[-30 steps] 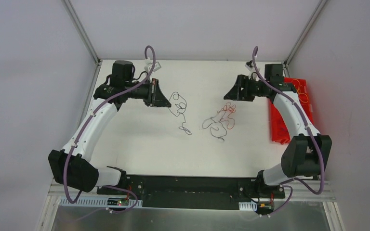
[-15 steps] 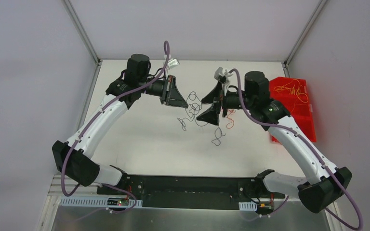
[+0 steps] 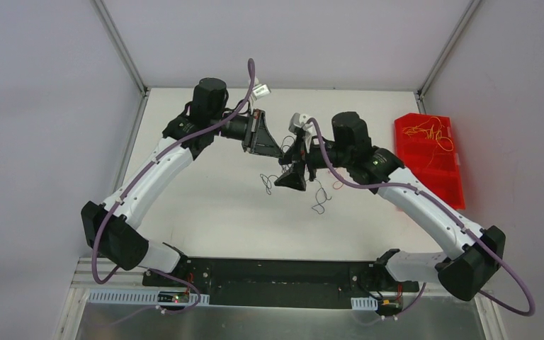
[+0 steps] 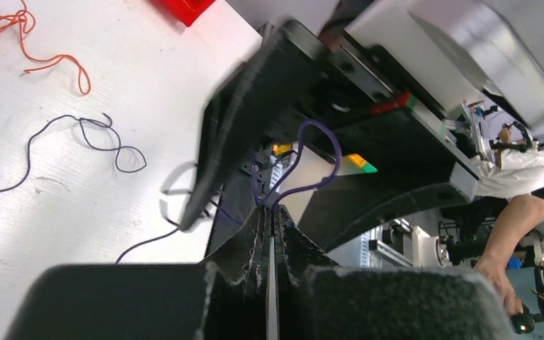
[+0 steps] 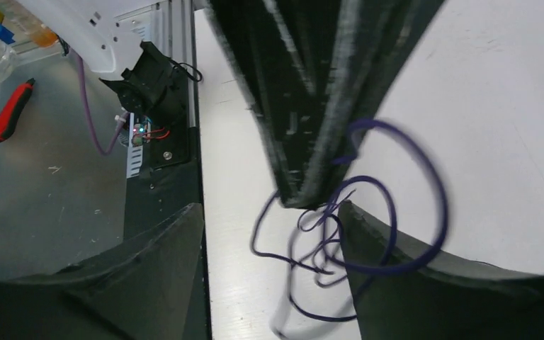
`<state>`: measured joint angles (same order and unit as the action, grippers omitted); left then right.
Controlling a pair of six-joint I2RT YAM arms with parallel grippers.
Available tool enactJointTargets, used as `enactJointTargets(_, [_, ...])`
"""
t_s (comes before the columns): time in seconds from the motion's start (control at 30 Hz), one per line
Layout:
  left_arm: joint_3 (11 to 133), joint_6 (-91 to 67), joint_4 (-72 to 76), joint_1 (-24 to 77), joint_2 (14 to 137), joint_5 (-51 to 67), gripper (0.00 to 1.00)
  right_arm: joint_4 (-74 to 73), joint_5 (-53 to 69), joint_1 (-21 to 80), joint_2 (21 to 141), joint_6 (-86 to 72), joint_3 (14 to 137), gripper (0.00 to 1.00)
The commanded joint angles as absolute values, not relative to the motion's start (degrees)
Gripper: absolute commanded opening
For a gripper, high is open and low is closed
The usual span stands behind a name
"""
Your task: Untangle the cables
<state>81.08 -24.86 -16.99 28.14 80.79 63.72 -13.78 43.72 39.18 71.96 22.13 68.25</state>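
I find my left gripper (image 4: 268, 216) pinched tight on a purple cable (image 5: 368, 268) loop well left of the red bin (image 3: 432, 170), my right gripper (image 5: 276, 269) spread wide around that same loop, loose dark cable (image 3: 319, 207) trailing left of the bin, and orange cables (image 3: 425, 130) inside the bin.

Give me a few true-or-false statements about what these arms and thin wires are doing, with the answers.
1. The left jaws are shut on a purple cable. True.
2. The right jaws are shut too. False: they stand wide open.
3. The red bin is empty. False: orange cables lie in it.
4. An orange-red cable lies loose on the table. True.
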Motion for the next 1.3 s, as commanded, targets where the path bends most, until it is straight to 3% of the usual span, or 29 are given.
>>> enactJointTargets(0.0, [82.76,-28.11,-12.64,28.47,81.65,62.18,0.00,-10.90,43.90,40.40,67.96,23.74,67.25,0.62])
enactJointTargets(0.03, [82.65,-28.57,-12.19,28.45,81.69,62.10,0.00,-10.96,42.41,40.44,67.74,24.13,67.13,0.49])
enactJointTargets(0.1, [82.38,-29.49,-11.35,28.39,81.69,61.78,0.00,-11.32,36.86,40.37,67.29,24.07,67.40,0.12])
enactJointTargets(0.13, [82.29,-29.90,-11.03,28.34,81.67,61.71,0.00,-12.09,33.50,40.13,67.06,23.71,67.73,0.00])
enactJointTargets(0.23, [82.25,-30.44,-10.80,28.09,81.43,60.40,0.02,-21.56,32.24,34.87,67.05,23.73,72.34,0.00])
enactJointTargets(0.27, [82.37,-30.61,-10.74,28.04,81.44,60.23,0.19,-25.85,33.63,31.96,66.88,23.55,74.32,0.00])
enactJointTargets(0.3, [82.62,-30.78,-10.75,28.04,81.61,60.11,0.44,-29.74,35.39,28.58,66.37,23.68,75.77,0.00])
enactJointTargets(0.37, [82.74,-31.04,-10.83,28.04,81.90,59.18,0.84,-36.47,39.09,20.71,64.49,24.85,77.20,0.00])
enactJointTargets(0.4, [82.41,-30.56,-10.96,28.04,81.88,58.54,0.97,-40.46,40.64,16.67,63.56,26.47,77.71,0.00])
enactJointTargets(0.57, [79.57,-25.16,-14.95,27.95,80.89,54.64,0.99,-55.50,42.63,-2.53,62.79,35.39,82.05,0.00])
enactJointTargets(0.73, [78.53,-20.09,-20.42,26.99,80.39,52.75,0.99,-63.63,36.19,-18.80,70.77,39.12,92.05,0.00])
enactJointTargets(1.03, [77.39,-17.27,-22.51,25.31,80.08,54.34,1.00,-74.30,20.06,-25.39,78.79,49.25,101.67,0.00])
enactJointTargets(1.27, [77.69,-16.72,-22.51,25.31,81.14,56.99,1.00,-74.19,17.07,-28.92,82.51,57.04,100.95,0.00])
